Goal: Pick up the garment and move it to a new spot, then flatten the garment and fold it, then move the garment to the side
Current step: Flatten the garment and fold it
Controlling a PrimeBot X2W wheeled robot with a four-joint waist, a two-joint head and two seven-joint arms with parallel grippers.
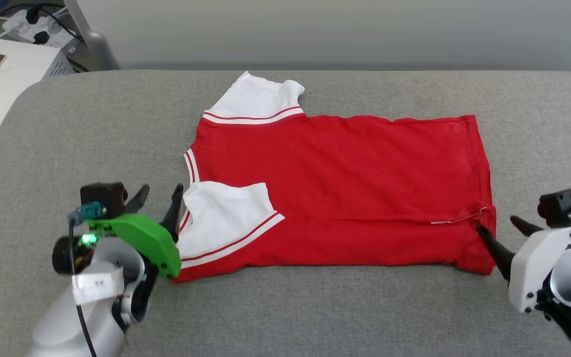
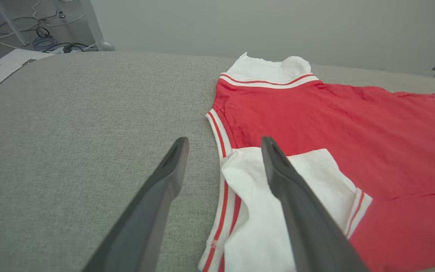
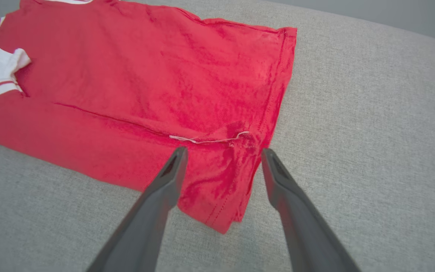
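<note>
Red garment (image 1: 345, 188) lies flattened, near edge folded over, left gripper (image 1: 162, 191) and right gripper (image 1: 495, 224) jaws wide, empty; further folding and moving aside likely remain.

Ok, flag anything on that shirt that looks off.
A thin white strip pokes out of the fold near the shirt hem's corner, where the red cloth bunches instead of lying flat.

Garment (image 3: 145, 75) cut off top-left in R wrist view — right edge in L wrist.
</note>
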